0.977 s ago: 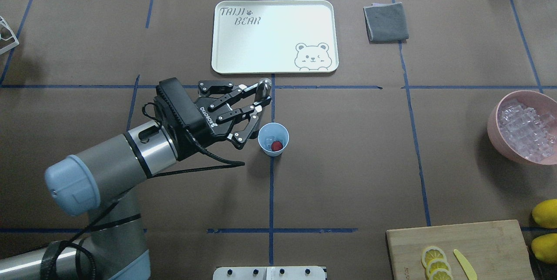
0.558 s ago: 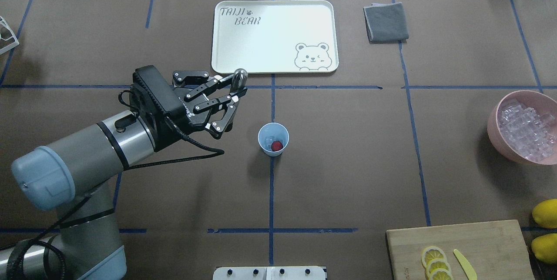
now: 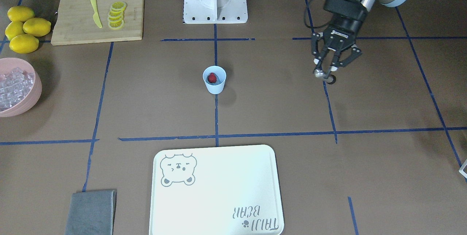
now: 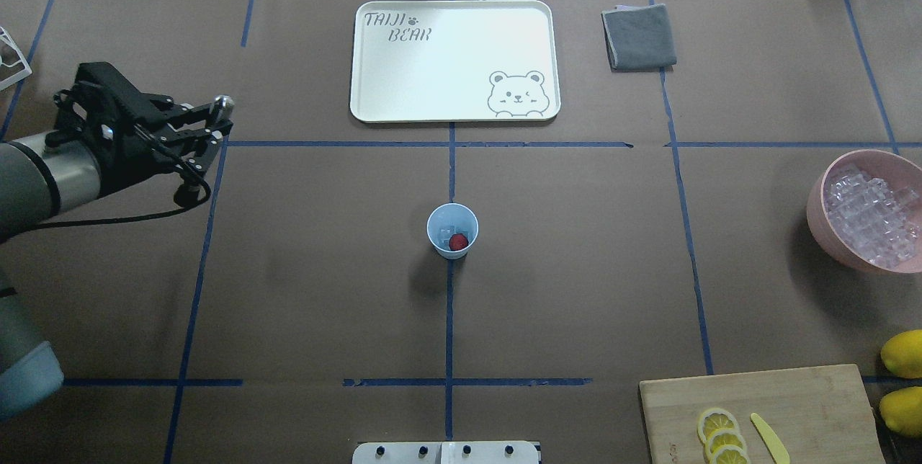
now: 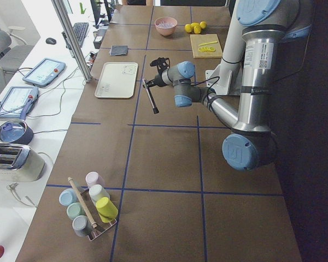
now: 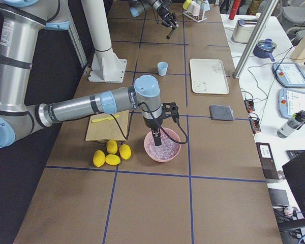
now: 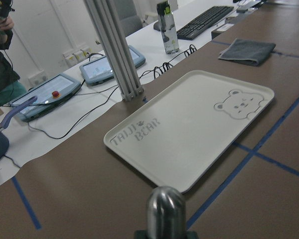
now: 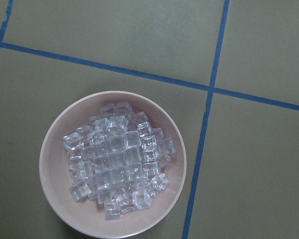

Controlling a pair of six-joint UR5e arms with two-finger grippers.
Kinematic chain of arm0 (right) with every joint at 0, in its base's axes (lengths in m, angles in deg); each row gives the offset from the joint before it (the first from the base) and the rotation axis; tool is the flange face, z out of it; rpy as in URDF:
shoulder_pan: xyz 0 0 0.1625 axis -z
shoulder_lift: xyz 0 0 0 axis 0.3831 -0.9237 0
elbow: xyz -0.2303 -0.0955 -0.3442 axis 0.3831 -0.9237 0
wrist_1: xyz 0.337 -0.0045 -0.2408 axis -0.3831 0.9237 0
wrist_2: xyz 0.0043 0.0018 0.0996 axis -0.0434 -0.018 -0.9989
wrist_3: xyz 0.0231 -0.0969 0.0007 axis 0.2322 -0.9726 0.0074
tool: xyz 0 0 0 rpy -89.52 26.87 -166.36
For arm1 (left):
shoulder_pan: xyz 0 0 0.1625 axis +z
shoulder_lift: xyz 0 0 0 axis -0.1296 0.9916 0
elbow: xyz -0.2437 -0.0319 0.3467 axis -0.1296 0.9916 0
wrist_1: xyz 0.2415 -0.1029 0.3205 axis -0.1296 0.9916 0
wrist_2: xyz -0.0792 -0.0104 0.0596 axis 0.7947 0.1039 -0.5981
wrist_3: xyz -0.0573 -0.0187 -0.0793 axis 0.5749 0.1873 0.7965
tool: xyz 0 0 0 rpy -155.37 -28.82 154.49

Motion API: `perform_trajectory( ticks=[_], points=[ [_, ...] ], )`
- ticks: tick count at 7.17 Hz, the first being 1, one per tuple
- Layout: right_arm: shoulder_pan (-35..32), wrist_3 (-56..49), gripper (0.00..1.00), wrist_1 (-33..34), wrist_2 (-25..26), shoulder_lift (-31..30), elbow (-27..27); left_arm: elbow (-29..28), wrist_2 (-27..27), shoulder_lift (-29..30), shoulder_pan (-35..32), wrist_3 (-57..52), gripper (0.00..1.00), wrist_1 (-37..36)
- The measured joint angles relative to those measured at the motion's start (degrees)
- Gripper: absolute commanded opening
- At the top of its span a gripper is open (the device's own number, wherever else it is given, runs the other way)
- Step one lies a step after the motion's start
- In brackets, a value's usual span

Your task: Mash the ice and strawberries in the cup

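Muddler, a slim dark rod with a rounded steel cap (image 4: 225,102), is pinched tight between the fingers of my left claw (image 4: 214,127). That claw hangs above the brown paper-covered table (image 4: 576,291) near its left end, on the half toward the far edge. In the left-end side view the rod points down at the table with a slight tilt, steel cap uppermost and dark working end lowest. The small pale blue tapered cup (image 3: 214,87) stands upright at the middle of the table, on the central blue tape line and well apart from the tool. From my left claw it lies off to my right and somewhat closer to my base. Inside it rest one small round red strawberry (image 4: 458,241) and, just beside it, a whitish translucent ice cube (image 4: 446,230). My right claw (image 6: 155,137) hovers over the large pink bowl of ice cubes (image 4: 816,204) at the table's right end. I cannot tell how far open it is. Of my two claws, the left is the nearer to the cup and carries the tool. I judge the next move must carry the rod farther from the cup, then put it down.
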Motion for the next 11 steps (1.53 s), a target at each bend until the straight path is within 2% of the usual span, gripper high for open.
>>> perform_trajectory(
  ticks=[1, 2, 3, 4, 6, 11],
  points=[
    [0.0, 0.0, 1.0, 0.0, 0.0, -0.1, 0.0, -0.6, 8.6, -2.6, -5.9, 0.1, 0.0, -3.0],
    [0.0, 0.0, 1.0, 0.1, 0.0, -0.1, -0.1, -1.2, 16.1, -4.2, -10.7, 0.3, 0.0, -9.9],
    [0.0, 0.0, 1.0, 0.1, 0.0, -0.1, -0.2, -1.6, 20.8, -5.1, -13.5, 0.4, 0.0, -18.7],
    [0.0, 0.0, 1.0, 0.1, 0.0, -0.1, -0.2, -2.4, 23.0, -5.4, -14.7, 0.5, 0.0, -26.6],
    [0.0, 0.0, 1.0, 0.1, 0.0, -0.1, -0.3, -8.0, 24.2, -5.4, -15.9, 3.5, 0.0, -33.4],
    [0.0, 0.0, 1.0, 0.0, 0.0, -0.3, -0.1, -20.3, 24.1, -2.3, -16.3, 7.6, 0.0, -34.1]
  ],
)
